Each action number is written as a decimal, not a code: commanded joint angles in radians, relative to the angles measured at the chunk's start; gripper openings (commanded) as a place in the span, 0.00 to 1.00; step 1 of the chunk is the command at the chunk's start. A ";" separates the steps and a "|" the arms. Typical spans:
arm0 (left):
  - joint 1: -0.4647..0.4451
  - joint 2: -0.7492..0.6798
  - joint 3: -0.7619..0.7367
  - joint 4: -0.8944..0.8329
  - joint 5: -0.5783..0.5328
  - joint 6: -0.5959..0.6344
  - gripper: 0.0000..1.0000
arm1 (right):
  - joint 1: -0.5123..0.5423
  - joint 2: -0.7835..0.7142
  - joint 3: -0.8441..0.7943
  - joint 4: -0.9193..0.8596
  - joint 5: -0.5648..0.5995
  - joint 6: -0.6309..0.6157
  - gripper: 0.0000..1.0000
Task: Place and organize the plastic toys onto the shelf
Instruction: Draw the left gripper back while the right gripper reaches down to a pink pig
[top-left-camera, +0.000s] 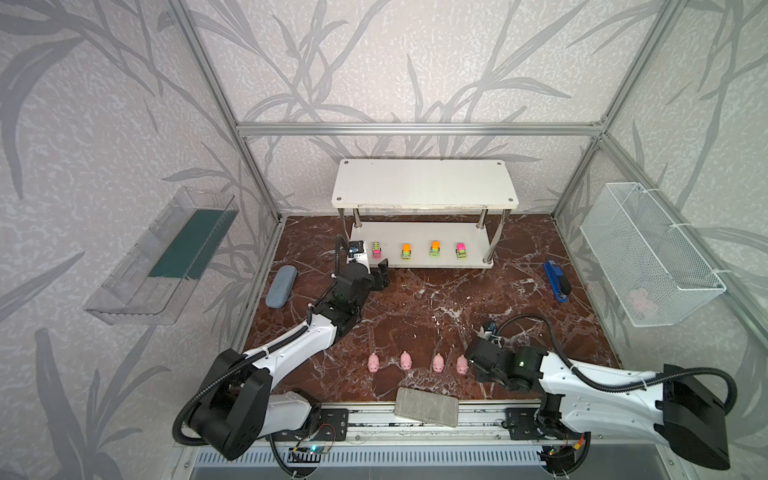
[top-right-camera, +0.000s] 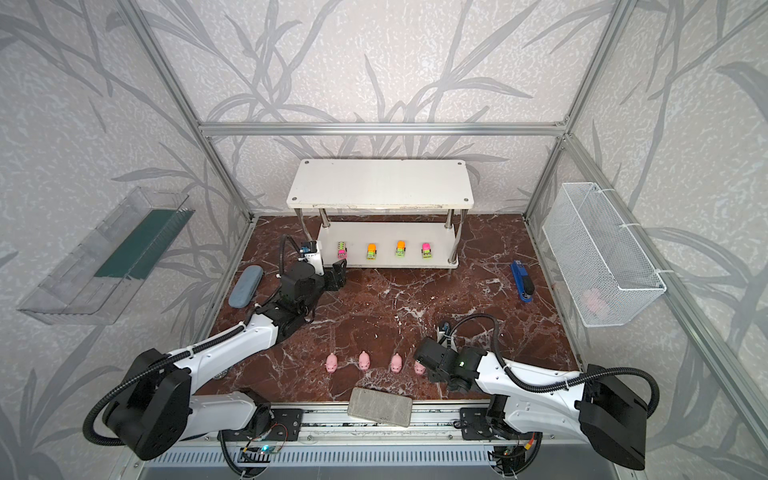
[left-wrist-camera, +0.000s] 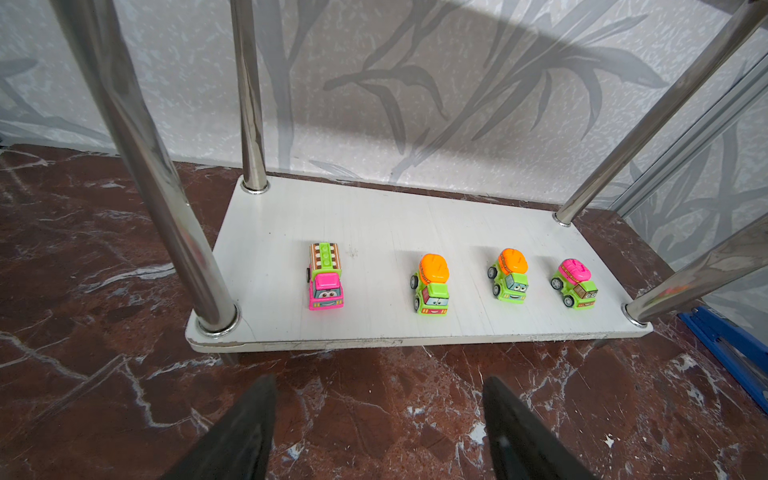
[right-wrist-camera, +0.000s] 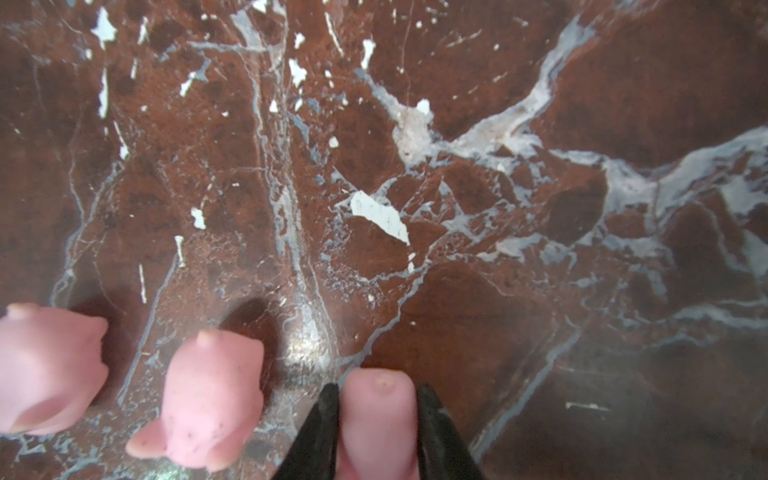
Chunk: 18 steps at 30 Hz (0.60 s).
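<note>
Right claw (right-wrist-camera: 376, 392), at the table's (top-left-camera: 436, 316) 5 o'clock, clenches the end pig (right-wrist-camera: 378, 432); left claw (left-wrist-camera: 379, 384), at 10 o'clock, released, faces trucks (left-wrist-camera: 431, 284) on the shelf (top-left-camera: 424, 183)

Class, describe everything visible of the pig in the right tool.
The pink pig is tiny, smooth, matte, rubbery-looking, with a small nub at its visible end. It ends a row of four pigs near the front of the marble table. The right tool is shut on it, a black finger against each flank.
</note>
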<state>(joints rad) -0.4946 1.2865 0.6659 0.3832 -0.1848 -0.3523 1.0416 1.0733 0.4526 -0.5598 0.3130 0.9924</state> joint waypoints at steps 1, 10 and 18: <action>0.005 0.010 0.008 0.027 0.002 -0.004 0.76 | 0.007 -0.009 0.001 -0.031 0.008 -0.001 0.30; 0.010 0.014 0.009 0.027 0.004 -0.002 0.76 | 0.005 -0.074 0.063 -0.151 0.072 -0.021 0.30; 0.011 0.011 0.010 0.023 0.011 -0.002 0.76 | -0.080 -0.103 0.269 -0.286 0.096 -0.181 0.31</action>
<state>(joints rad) -0.4885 1.2949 0.6659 0.3946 -0.1806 -0.3519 1.0027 0.9783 0.6445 -0.7631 0.3855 0.8997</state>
